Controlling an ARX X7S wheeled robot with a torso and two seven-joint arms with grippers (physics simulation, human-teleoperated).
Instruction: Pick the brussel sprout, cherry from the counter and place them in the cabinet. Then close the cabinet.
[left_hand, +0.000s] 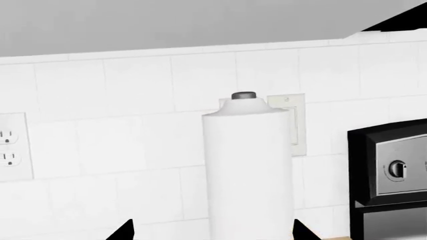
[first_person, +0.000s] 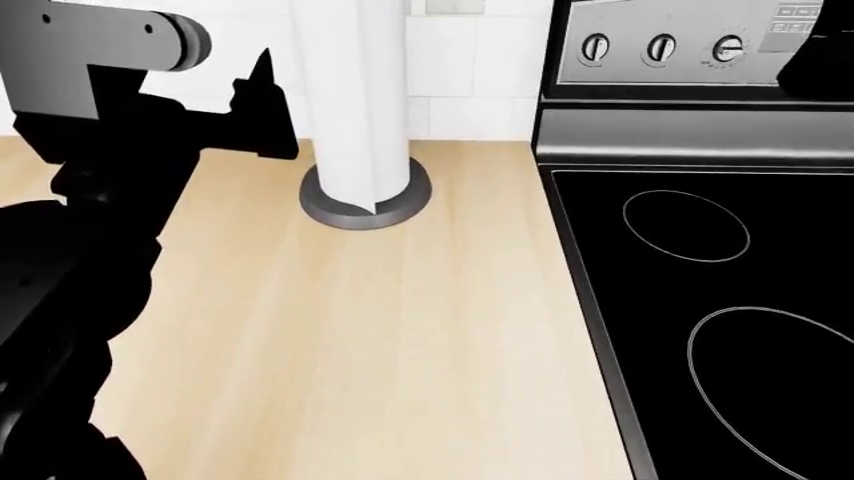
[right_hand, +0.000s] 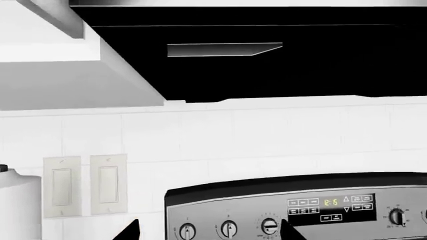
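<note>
the left end effector hovers over the bench left of the paper towel roll, jaws seemingly wide; the right's seem wide too.

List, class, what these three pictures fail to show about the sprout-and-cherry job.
- Brussel sprout, cherry: in no view.
- Cabinet doors: only a white underside shows in the right wrist view; open or shut is unknowable.
- Left gripper: only black fingertips show in its wrist view, cut by the frame edge.
- Tall white paper towel roll: top cropped in the head view.
</note>
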